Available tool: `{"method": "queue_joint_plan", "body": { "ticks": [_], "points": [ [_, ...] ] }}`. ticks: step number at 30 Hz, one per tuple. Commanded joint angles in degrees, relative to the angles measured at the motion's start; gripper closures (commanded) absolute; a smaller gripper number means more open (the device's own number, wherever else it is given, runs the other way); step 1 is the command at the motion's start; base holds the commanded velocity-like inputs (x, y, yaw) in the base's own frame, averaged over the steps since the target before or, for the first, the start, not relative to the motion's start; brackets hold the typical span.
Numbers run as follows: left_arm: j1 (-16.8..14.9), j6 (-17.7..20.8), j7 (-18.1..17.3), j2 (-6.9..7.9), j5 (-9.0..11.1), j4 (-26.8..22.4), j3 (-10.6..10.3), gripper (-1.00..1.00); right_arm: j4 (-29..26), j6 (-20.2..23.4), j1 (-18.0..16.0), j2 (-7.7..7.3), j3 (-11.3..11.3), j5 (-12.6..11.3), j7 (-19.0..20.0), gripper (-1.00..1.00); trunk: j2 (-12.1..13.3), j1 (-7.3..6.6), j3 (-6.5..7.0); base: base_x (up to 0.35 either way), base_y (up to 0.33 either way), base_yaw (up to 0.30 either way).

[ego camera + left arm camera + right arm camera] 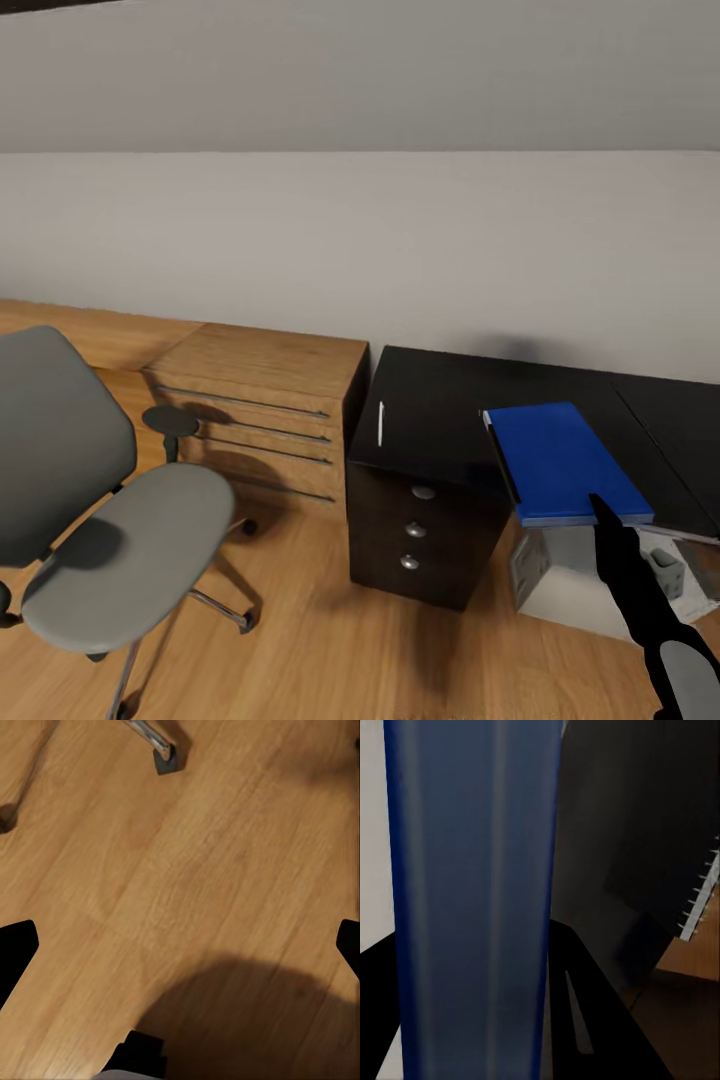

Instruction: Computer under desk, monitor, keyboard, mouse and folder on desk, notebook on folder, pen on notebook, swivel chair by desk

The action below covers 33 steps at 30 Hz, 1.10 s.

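The grey wall (360, 230) and the plank floor (300, 640) take up most of the head view. A light wooden low cabinet (260, 410) stands against the wall, just beside the black table (440, 420) with its drawer unit of three round silver knobs (416, 530). The grey swivel chair (110, 520) stands on the floor on the left, apart from the table, its seat bare. A light grey computer (580, 575) sits under the table edge. The blue folder (560, 460) is held up above the table top, black spine toward the drawers, its near edge overhanging the table's front. The right gripper (603, 510) reaches up from below to that near edge; in the right wrist view the folder (472, 900) runs lengthwise between the black fingers (585, 1020), which appear pinched on it. In the left wrist view the left gripper (180, 945) hangs over bare floor with its fingertips (15, 945) spread wide, holding nothing, a chair caster (165, 757) nearby. A thin white stick (380, 422) lies near the table's left edge; what it is cannot be told.
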Motion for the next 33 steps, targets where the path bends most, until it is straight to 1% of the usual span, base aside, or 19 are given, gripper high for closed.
{"method": "queue_joint_plan", "body": {
  "ticks": [1, 8, 13, 19, 21, 22, 24, 25, 26, 27, 28, 29, 30, 31, 33],
  "points": [
    [-0.04, -0.21, 0.45, 0.03, 0.29, -0.01, -0.49, -1.0, 0.0, 0.37, -0.05, 0.02, -0.11, -0.49, 0.13, 1.0, -0.02, 0.0, -0.1, 0.0, 0.0, -0.249],
    [-0.03, -0.2, 0.44, 0.03, 0.29, -0.01, -0.57, -1.0, 0.05, 0.34, -0.05, -0.04, -0.11, -0.49, 0.13, 1.0, -0.02, 0.0, -0.44, 0.0, 0.0, -0.249],
    [-0.04, -0.21, 0.44, 0.03, 0.25, 1.21, -1.24, -1.0, 2.21, -2.0, -0.13, -0.25, -0.05, -0.51, 0.13, 1.0, -0.02, 0.0, -0.69, 0.0, 0.0, -0.249],
    [-0.04, -0.21, 0.44, 0.01, 0.21, 1.51, -1.51, -1.0, 2.91, -3.11, -0.33, -0.34, -0.03, -0.4, 0.06, 1.0, -0.02, 0.0, -0.98, 0.0, 0.0, -0.249],
    [-0.04, -0.21, 0.44, -0.03, 0.21, 1.55, -1.53, -1.0, 3.83, -3.34, -0.71, -0.7, -0.08, -0.35, -0.59, 1.0, -0.02, 0.0, -1.08, 0.0, 0.0, -0.249],
    [-0.03, -0.21, 0.44, -0.05, 0.21, 1.56, -1.54, -1.0, 4.56, -3.64, -1.42, -1.24, -0.09, -0.36, -1.48, 1.0, -0.02, 0.0, -1.13, 0.0, 0.0, -0.249],
    [-0.03, -0.21, 0.44, -0.24, 0.2, 1.57, -1.54, -1.0, 6.45, -5.29, -4.81, -2.93, -0.1, -0.42, -4.17, 1.0, -0.02, 0.0, -1.23, 0.0, 0.0, -0.249],
    [-0.03, -0.21, 0.45, -0.29, 0.2, 1.57, -1.54, -1.0, 7.14, -5.9, -5.98, -3.34, -0.1, -0.41, -4.89, 1.0, -0.02, 0.0, -1.27, 0.0, 0.0, -0.249],
    [-0.04, -0.21, 0.45, -0.36, 0.2, 1.57, -1.54, -1.0, 8.9, -7.21, -8.52, -4.1, -0.07, -0.42, -6.22, 1.0, -0.02, 0.0, -1.32, 0.0, 0.0, -0.249],
    [-0.04, -0.21, 0.45, -0.39, 0.2, 1.57, -1.54, -1.0, 9.95, -7.88, -9.88, -4.45, -0.06, -0.4, -6.78, 1.0, -0.02, 0.0, -1.37, 0.0, 0.0, -0.249],
    [-0.04, -0.21, 0.44, -0.43, 0.2, 1.57, -1.55, -1.0, 12.33, -9.22, -12.81, -5.11, -0.05, -0.34, -7.64, 1.0, -0.02, 0.0, -1.42, 0.0, 0.0, -0.249],
    [-0.04, -0.21, 0.44, -0.44, 0.2, 1.57, -1.55, -1.0, 13.65, -9.91, -14.37, -5.42, -0.04, -0.31, -7.95, 1.0, -0.02, 0.0, -1.47, 0.0, 0.0, -0.248],
    [-0.04, -0.21, 0.46, -0.48, 0.2, 1.62, -1.55, -1.0, 18.41, -12.15, -19.32, -6.31, -0.03, -0.27, -8.55, 1.0, -0.02, 0.0, -1.52, 0.0, 0.0, -0.243],
    [-0.04, -0.21, 0.45, -0.49, 0.2, 1.64, -1.55, -1.0, 25.48, -15.6, -25.65, -7.5, 0.04, -0.15, -8.87, 1.0, -0.02, 0.0, -1.58, 0.0, 0.0, -0.24],
    [-0.04, -0.21, 0.48, -0.49, 0.2, 1.66, -1.55, -1.0, 32.4, -19.91, -30.52, -8.25, 0.35, 0.05, -8.75, 1.0, -0.02, 0.0, -1.69, 0.0, 0.0, -0.235]
  ]
}}
